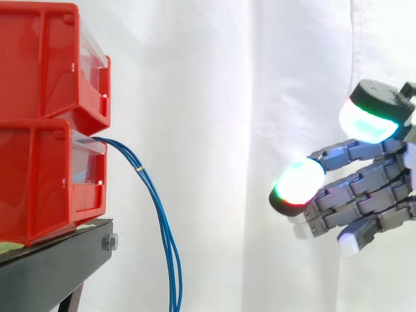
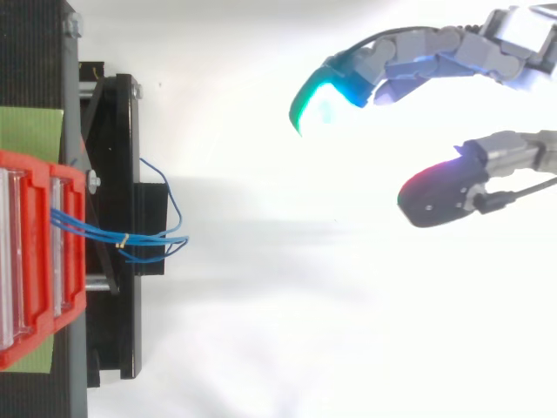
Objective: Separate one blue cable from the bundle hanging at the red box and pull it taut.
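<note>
task not started: the bundle of thin blue cables point(image 1: 140, 169) hangs untouched from the front of the lower red plastic bin point(image 1: 45, 188) at the black metal stand's point(image 1: 52, 266) edge, strands together. robot hand point(image 1: 364, 188) well apart, fingers point(image 1: 299, 183) spread, holding nothing. separating and pulling taut both left.

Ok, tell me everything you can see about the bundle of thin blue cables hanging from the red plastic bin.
The bundle of thin blue cables comes out of the front of the lower red plastic bin, arches outward and hangs slack beside the black stand. The strands look like smooth plastic-coated wire. A small pale tie binds them near the top. From above, one strand loops apart from the rest. The robot hand is well clear, fingers open, not touching them.
</note>
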